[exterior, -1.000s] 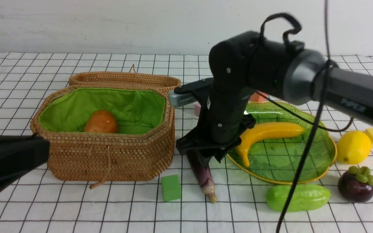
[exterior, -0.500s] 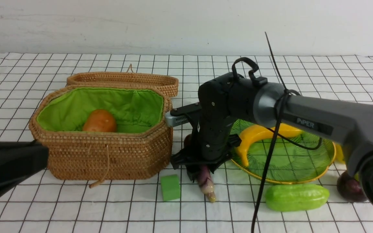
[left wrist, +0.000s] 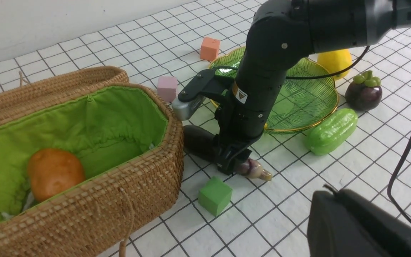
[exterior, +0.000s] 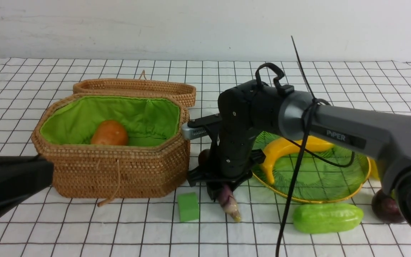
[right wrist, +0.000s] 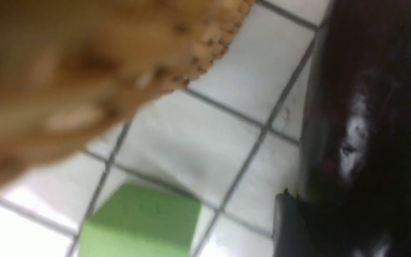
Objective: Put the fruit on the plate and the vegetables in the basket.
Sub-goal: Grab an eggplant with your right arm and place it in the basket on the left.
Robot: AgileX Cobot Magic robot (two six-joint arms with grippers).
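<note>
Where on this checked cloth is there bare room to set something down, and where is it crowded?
Bare: the wide back strip between the basket and the wall; the near strip in front of the green block and cucumber. Crowded: the gap between basket and plate, where the right gripper stands over the eggplant.

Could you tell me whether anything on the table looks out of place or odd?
Nothing looks spilled or damaged. The only oddities are toy blocks lying among the produce: a green block near the front of the basket, a pink cube and an orange cube by the far edge of the plate, and a yellow cube by the lemon. None is fruit or vegetable.
</note>
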